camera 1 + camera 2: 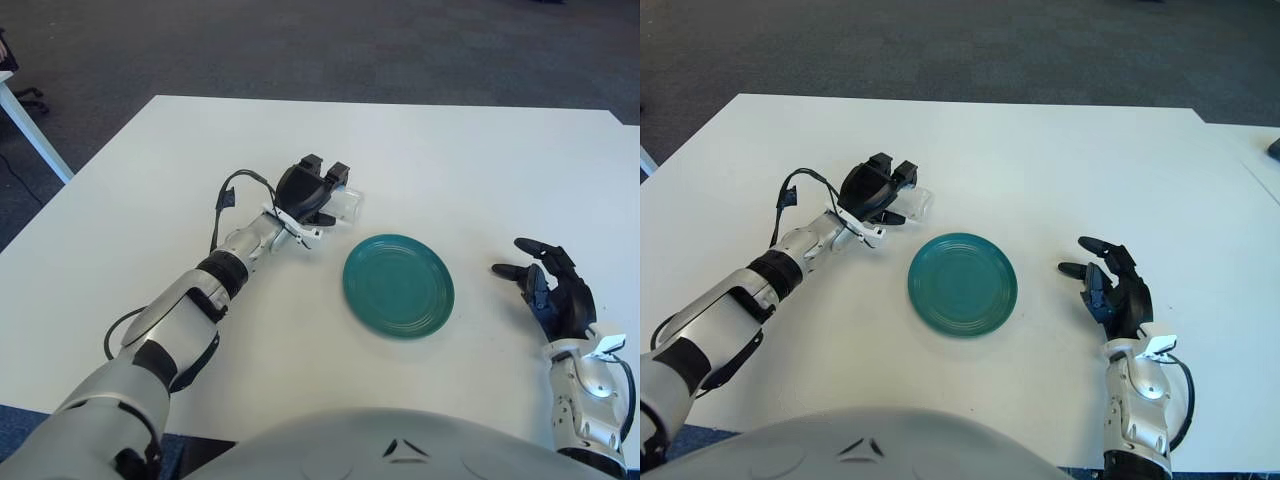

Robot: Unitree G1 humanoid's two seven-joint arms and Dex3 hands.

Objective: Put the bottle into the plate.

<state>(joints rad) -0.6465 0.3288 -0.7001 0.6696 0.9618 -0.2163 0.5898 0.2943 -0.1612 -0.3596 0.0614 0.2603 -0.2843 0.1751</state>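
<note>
A clear plastic bottle [345,206] lies on the white table [450,150], up and left of the teal plate [398,284]. My left hand [312,190] is over the bottle with its fingers curled around it; much of the bottle sticks out to the right of the hand. The plate has nothing in it. My right hand [545,283] shows to the right of the plate, fingers spread and holding nothing.
The table's far edge [380,102] borders dark carpet. A white table leg [35,135] stands at the far left. A black cable [232,195] loops off my left wrist.
</note>
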